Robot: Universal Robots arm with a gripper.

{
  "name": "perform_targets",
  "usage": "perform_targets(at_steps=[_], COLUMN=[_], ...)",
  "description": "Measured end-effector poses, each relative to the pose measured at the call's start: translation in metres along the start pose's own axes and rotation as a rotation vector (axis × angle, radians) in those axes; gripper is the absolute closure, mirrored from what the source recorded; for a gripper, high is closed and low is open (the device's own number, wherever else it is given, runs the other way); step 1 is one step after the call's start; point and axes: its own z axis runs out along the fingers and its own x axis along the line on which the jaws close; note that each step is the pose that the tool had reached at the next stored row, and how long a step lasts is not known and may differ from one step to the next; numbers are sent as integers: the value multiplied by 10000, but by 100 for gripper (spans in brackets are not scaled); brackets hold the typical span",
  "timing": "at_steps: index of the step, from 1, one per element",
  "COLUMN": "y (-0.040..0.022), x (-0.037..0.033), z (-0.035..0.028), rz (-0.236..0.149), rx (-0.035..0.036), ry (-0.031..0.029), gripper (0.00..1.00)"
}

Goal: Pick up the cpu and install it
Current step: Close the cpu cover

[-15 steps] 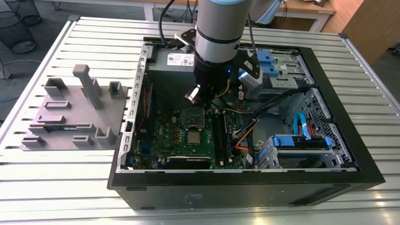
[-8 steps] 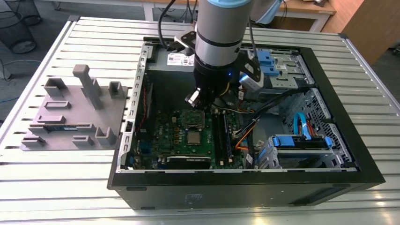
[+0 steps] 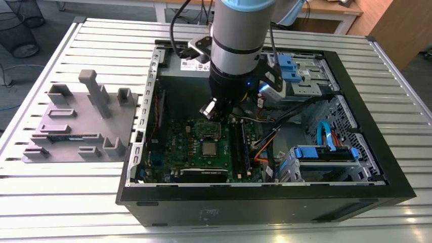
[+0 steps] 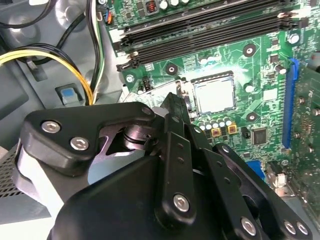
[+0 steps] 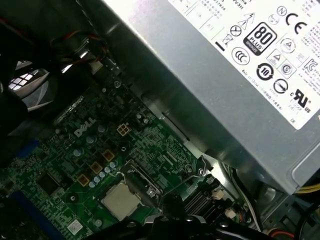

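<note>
CPU, a small square chip with a shiny silver top (image 3: 210,148), sits in its socket on the green motherboard (image 3: 181,147) inside the open black computer case (image 3: 378,167) in the exterior view, the grey robot arm (image 3: 236,40) poised above, its black gripper (image 3: 217,112) just beyond the chip. In the second wrist view, the chip (image 4: 215,95) lies flat beside long black memory slots (image 4: 210,25); the jaws are closed. In the first wrist view, the chip (image 5: 120,200) rests near the silver power supply box (image 5: 210,80).
</note>
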Motion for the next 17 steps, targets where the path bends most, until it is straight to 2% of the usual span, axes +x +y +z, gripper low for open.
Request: perform_targets(at_steps=[10,17], y=[-65,-66], x=[65,66], z=[-6,-5], rz=[-1,-2], rx=[42,151], ry=[42,151], gripper=[89,89])
